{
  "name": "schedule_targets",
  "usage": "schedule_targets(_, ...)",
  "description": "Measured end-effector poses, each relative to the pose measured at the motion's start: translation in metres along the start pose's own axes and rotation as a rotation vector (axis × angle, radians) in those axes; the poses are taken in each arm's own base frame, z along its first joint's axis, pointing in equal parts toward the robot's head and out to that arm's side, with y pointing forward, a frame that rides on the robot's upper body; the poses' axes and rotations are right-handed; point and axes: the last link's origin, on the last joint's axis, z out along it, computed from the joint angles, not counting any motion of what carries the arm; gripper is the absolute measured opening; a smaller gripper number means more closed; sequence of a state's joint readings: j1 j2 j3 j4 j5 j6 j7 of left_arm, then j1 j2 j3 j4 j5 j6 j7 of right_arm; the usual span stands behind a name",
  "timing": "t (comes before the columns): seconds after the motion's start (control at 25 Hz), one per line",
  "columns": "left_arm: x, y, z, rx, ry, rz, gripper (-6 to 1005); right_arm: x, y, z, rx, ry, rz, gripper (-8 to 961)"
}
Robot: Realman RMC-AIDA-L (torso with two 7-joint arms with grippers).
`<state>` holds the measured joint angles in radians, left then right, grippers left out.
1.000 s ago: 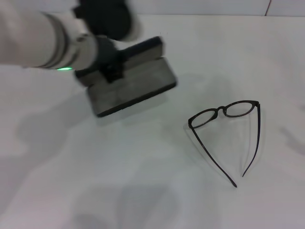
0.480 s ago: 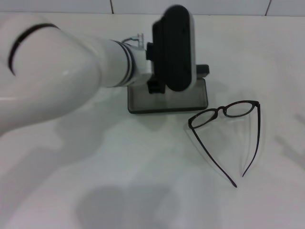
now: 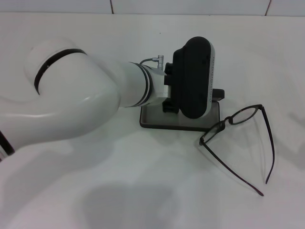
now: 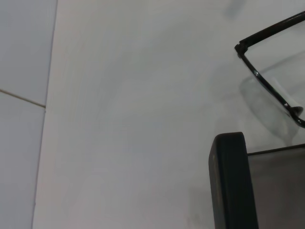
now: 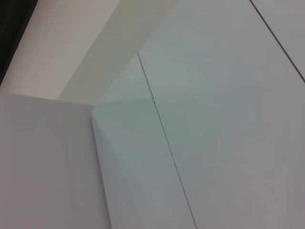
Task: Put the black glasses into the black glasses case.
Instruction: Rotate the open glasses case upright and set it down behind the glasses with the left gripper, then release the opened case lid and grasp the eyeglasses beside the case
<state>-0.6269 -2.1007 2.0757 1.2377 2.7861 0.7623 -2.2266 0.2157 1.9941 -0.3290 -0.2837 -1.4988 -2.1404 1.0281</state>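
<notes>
The black glasses case (image 3: 153,124) lies open on the white table, its greyish lining up and its lid (image 3: 218,94) standing at the far side. My left gripper (image 3: 167,106) is at the case's back edge, mostly hidden behind its black wrist block (image 3: 194,78), and holds the case. The black glasses (image 3: 228,120) lie unfolded just right of the case, the near lens touching or almost touching the case's corner. The left wrist view shows the case's edge (image 4: 231,181) and part of the glasses' frame (image 4: 267,83). My right gripper is out of view.
The white table (image 3: 143,191) spreads around, with a tiled wall line at its far edge (image 3: 112,9). My left arm (image 3: 76,105) lies across the left half of the table. The right wrist view shows only white panels (image 5: 214,119).
My left arm has swung right and carried the case from the far left up to the glasses. The glasses have been shifted right and turned a little.
</notes>
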Motion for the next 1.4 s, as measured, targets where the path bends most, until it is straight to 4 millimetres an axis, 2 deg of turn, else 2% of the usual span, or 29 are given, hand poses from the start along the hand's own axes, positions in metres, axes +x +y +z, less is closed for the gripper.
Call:
schedule_targets(0.24,-0.002,0.002,0.0,0.004,0.0,-0.007,64,0.001,0.002,-0.003,0.006,0.007,0.005,871)
schedule_targets(0.48,-0.005,0.005,-0.005,0.01,0.006,-0.042,290,0.002,0.003,-0.004,0.002,0.016,0.012,870)
schedule_targets(0.68,0.006,0.004,-0.024,0.024,0.046,-0.06,407,0.004,0.004,0.0,-0.027,0.028,0.024,869)
schedule_targets(0.84,0.012,0.003,-0.043,0.023,0.062,-0.081,406,0.009,0.003,0.011,-0.112,0.107,0.047,869)
schedule_targets(1.04,0.011,-0.01,-0.085,0.105,0.127,-0.197,405,0.012,-0.016,0.04,-0.256,0.419,0.052,868)
schedule_targets(1.08,0.011,-0.01,-0.085,0.105,0.127,-0.197,404,0.01,-0.021,0.048,-0.279,0.486,0.048,868)
schedule_targets(1.12,0.009,-0.018,-0.105,0.154,0.198,-0.29,404,0.006,-0.025,0.064,-0.317,0.579,0.04,868)
schedule_targets(1.24,0.005,-0.03,-0.127,0.189,0.329,-0.454,403,-0.002,-0.025,0.107,-0.409,0.8,-0.023,846)
schedule_targets(1.32,-0.008,-0.04,-0.144,0.19,0.484,-0.624,403,-0.005,-0.025,0.132,-0.444,0.95,-0.093,824)
schedule_targets(1.4,-0.013,-0.041,-0.147,0.188,0.514,-0.65,402,-0.007,-0.026,0.156,-0.474,1.074,-0.154,802)
